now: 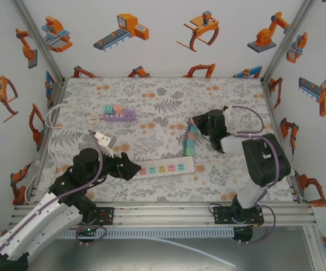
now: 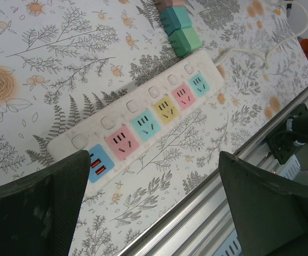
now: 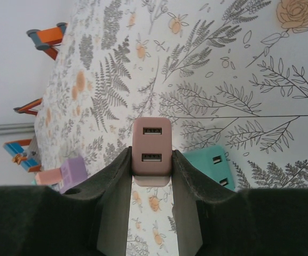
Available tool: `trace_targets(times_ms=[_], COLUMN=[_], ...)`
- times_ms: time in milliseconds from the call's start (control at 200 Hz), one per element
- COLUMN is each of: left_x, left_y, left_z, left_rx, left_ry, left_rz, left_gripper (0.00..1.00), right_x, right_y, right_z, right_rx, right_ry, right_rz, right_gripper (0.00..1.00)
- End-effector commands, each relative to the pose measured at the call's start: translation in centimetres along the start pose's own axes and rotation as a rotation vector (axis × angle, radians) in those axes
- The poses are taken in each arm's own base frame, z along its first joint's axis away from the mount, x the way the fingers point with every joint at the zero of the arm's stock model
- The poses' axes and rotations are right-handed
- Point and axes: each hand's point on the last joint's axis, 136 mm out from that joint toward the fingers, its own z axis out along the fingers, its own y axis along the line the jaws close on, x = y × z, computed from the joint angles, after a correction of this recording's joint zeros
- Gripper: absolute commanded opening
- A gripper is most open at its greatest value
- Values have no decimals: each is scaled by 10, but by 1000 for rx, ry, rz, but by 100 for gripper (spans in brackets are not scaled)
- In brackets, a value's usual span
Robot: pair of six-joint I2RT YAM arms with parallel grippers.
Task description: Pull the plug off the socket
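**Top external view.** The white power strip lies across the floral table at about 6 o'clock of the cloth, with its colored sockets facing up. The left claw sits at the strip's 9 o'clock end, fingers spread wide and nothing between them. A short row of 5 cubes runs from the strip's far edge toward 12 o'clock: a green cube, a teal cube, a pink cube, another teal cube, then the pink plug. The right claw is at the pink end of that row. A purple strip carrying small blocks lies toward 11 o'clock, and a white cable loops along the 9 o'clock wall.

**Left wrist view.** The 2 dark fingers stand far apart at 7 and 5 o'clock, holding nothing. The power strip runs diagonally between them and beyond, and all 6 of its colored sockets are bare. The green cube touches the strip's far edge at 12 o'clock.

**Right wrist view.** The right claw is clamped on the pink plug, whose 2 USB slots face the camera. The teal cube lies just beside it at 3 o'clock. Whether the 2 are joined I cannot tell.
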Motion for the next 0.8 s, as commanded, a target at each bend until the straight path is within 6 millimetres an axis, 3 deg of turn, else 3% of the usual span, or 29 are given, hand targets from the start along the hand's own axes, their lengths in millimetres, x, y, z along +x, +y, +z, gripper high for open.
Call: trace_targets(times_ms=[0, 310, 796], left_x=[3, 5, 6], left_y=[0, 3, 8], left_z=[-2, -2, -4], left_rx=[0, -10, -32], left_ry=[6, 5, -8], left_rz=[27, 28, 14], left_gripper=[97, 97, 97], right_x=[-15, -9, -2], right_y=[14, 0, -20], right_z=[11, 25, 18], right_rx=[-25, 12, 62], right_ry=[-46, -29, -8], right_rz=[33, 38, 0], right_gripper=[11, 14, 39])
